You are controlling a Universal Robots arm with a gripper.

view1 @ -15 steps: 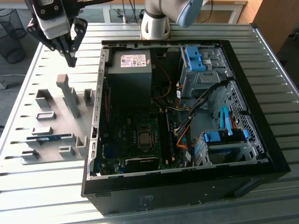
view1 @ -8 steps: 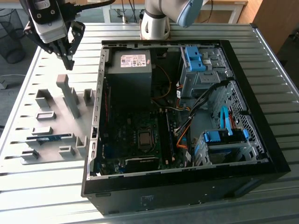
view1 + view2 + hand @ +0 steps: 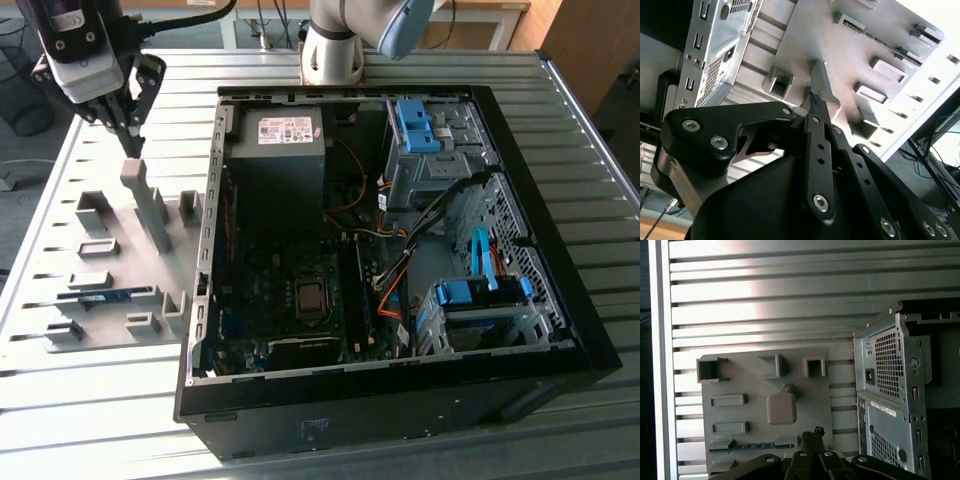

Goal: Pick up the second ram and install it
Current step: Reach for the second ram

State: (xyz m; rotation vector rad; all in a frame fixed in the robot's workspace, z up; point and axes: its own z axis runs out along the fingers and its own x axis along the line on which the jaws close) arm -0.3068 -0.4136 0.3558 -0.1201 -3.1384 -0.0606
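Note:
The second ram [image 3: 106, 296] is a slim blue stick lying in a slot of the grey fixture plate [image 3: 110, 335], on the exterior view's left. In the first wrist view the ram [image 3: 752, 445] shows as a blue strip along the plate's edge. My gripper [image 3: 128, 128] hangs above the plate's tall grey post [image 3: 150, 205], well apart from the ram. Its fingertips [image 3: 812, 433] are pressed together with nothing between them. In the second wrist view the gripper [image 3: 813, 99] points at that same post [image 3: 821, 82].
The open computer case [image 3: 560, 300] stands to the exterior view's right of the plate, with the power supply [image 3: 278, 150], motherboard [image 3: 300, 300] and light-blue drive brackets [image 3: 415, 122]. The arm's base [image 3: 335, 50] is behind the case. Everything rests on a slatted metal table [image 3: 100, 420].

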